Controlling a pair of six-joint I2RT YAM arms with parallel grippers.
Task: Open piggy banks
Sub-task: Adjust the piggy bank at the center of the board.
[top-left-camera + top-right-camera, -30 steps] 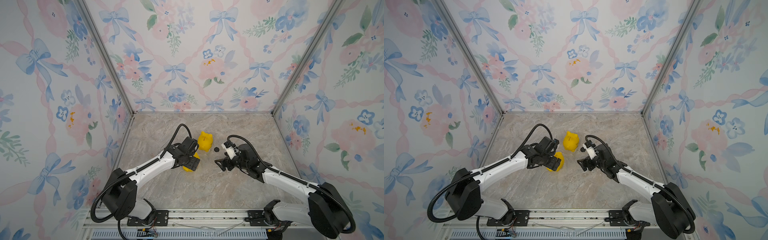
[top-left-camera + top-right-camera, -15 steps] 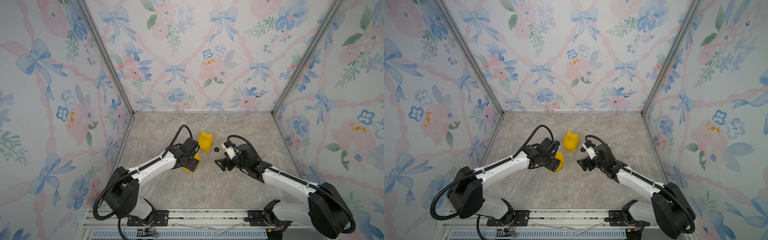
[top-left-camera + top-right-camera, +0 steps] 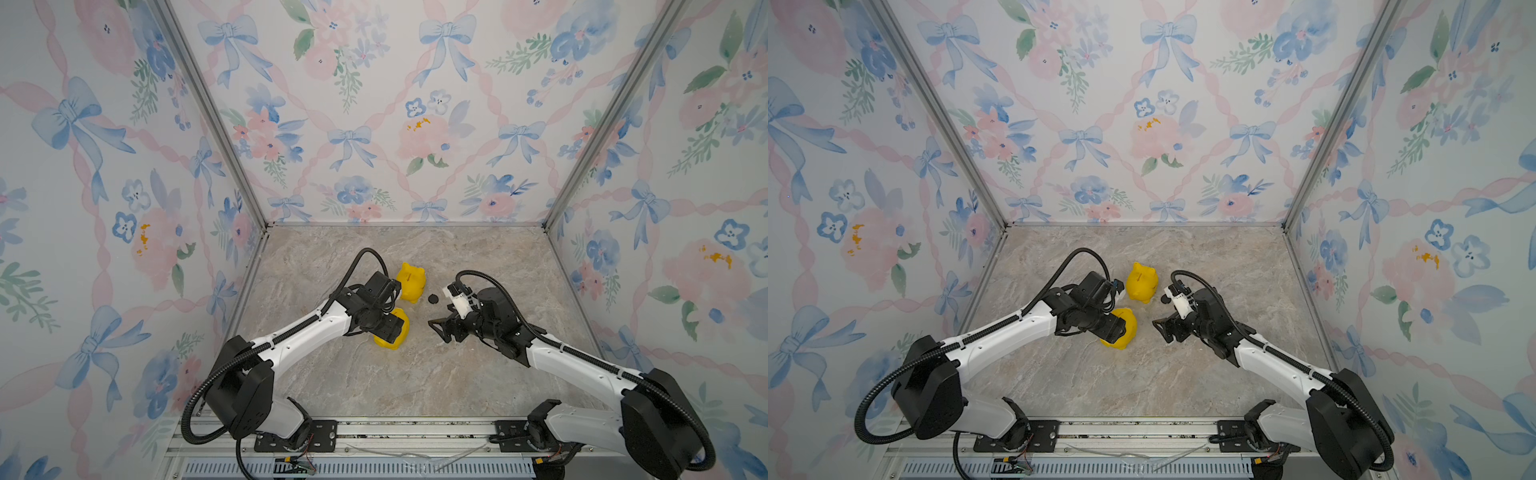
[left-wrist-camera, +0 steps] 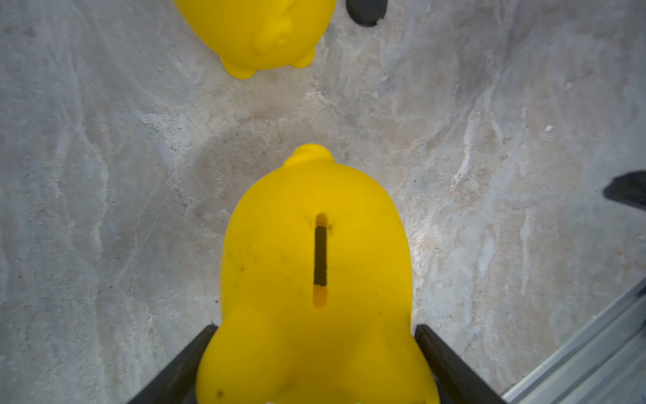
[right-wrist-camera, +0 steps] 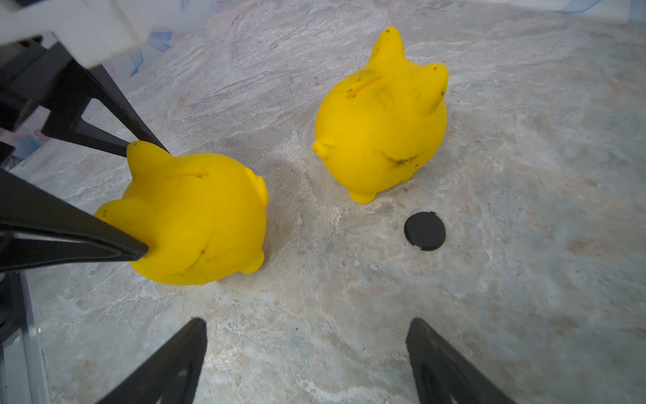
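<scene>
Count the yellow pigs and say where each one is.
2. The near pig is gripped by the left claw. The far pig stands free farther back, beside a black plug. Nothing seems to hide a third.

The left arm (image 3: pixel 307 332) reaches forward and inward; the left pincer (image 4: pixel 314 328) grips the nearer piggy bank (image 4: pixel 272 262), a finger on each side. The right arm (image 3: pixel 573 357) stretches inward too; the right pincer (image 5: pixel 307 320) hangs spread wide, empty.
</scene>
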